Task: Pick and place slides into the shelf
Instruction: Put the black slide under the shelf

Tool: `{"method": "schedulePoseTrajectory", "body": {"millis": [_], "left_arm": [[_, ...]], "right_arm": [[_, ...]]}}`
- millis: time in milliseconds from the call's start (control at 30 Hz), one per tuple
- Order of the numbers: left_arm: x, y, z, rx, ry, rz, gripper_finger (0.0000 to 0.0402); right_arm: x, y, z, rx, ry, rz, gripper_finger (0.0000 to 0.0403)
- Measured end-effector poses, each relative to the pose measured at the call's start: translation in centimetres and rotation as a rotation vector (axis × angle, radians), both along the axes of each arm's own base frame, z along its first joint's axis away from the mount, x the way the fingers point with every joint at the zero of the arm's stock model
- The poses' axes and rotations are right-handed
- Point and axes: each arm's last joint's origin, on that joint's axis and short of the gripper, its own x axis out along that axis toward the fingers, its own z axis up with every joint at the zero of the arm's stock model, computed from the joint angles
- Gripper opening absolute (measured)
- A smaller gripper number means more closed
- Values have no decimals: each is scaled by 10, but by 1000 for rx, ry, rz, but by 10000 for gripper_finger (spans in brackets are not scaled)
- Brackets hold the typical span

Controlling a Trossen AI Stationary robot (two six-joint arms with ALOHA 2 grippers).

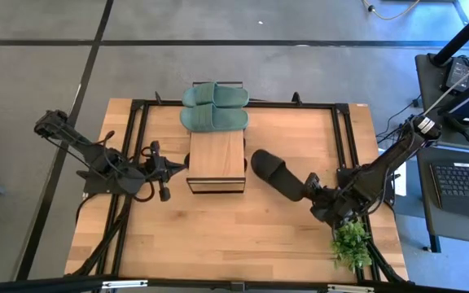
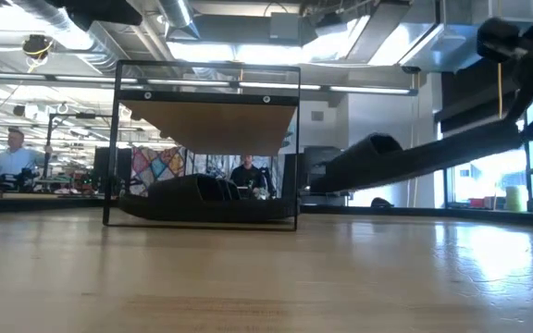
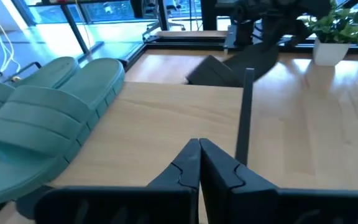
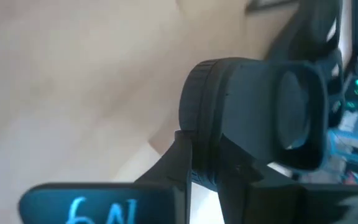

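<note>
Slides: two sage green (image 1: 215,107); two matte black (image 1: 277,173). Shelf (image 1: 216,155): light wood top, black metal frame. Table (image 1: 243,228): pale wood grain, black rails. Plant (image 1: 352,242): green leaves.

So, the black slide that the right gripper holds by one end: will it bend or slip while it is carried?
The black slide probably sags little: in the low view it juts out nearly straight from the right gripper. It seems light, since a pinch at one end holds it up. The matte rubbery surface likely grips well, though it could pivot between the fingers.

One camera looks straight down on the worktop (image 1: 243,236). Another sits level, facing the shelf (image 2: 206,116). Both show the shelf; wrist cameras sit close.
</note>
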Motion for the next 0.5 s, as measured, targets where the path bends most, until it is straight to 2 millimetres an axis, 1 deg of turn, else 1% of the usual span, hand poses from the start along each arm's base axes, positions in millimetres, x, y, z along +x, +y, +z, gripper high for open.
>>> {"method": "schedulePoseTrajectory", "body": {"millis": [100,267,500], "left_arm": [[2,4,0,20,10,13,0],[4,8,-2,-2,29,3,0],[6,12,-2,-20,33,13,0]], "right_arm": [[0,6,-1,27,9,29,47],[-4,10,-2,85,54,64,47],[-5,12,-2,110,99,109,47]]}}
